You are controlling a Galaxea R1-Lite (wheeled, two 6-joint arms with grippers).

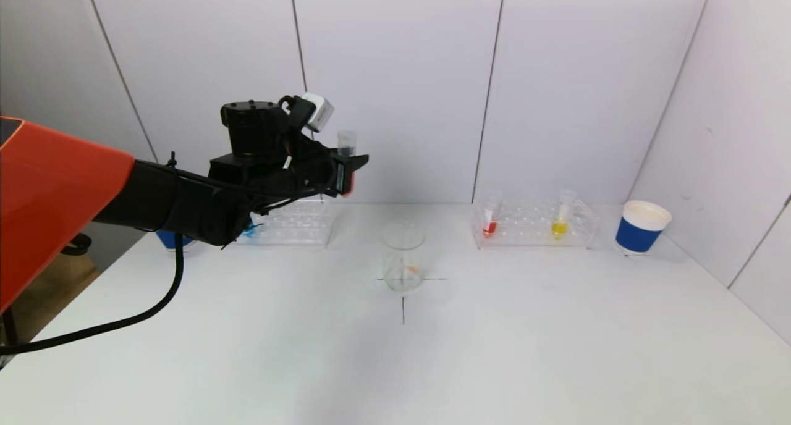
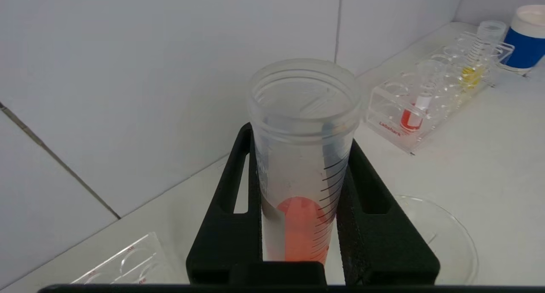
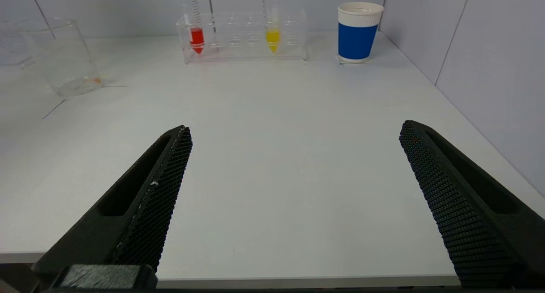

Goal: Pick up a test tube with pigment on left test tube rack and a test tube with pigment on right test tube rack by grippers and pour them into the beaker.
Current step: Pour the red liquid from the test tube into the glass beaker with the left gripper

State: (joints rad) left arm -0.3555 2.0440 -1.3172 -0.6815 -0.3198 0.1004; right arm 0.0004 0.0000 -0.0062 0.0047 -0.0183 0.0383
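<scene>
The left gripper clamps an upright test tube of orange-red pigment between its fingers, raised above the table, left of and behind the beaker. The right gripper hangs wide open, raised near the table's front edge.

clear plastic test tube, glass beaker
</scene>
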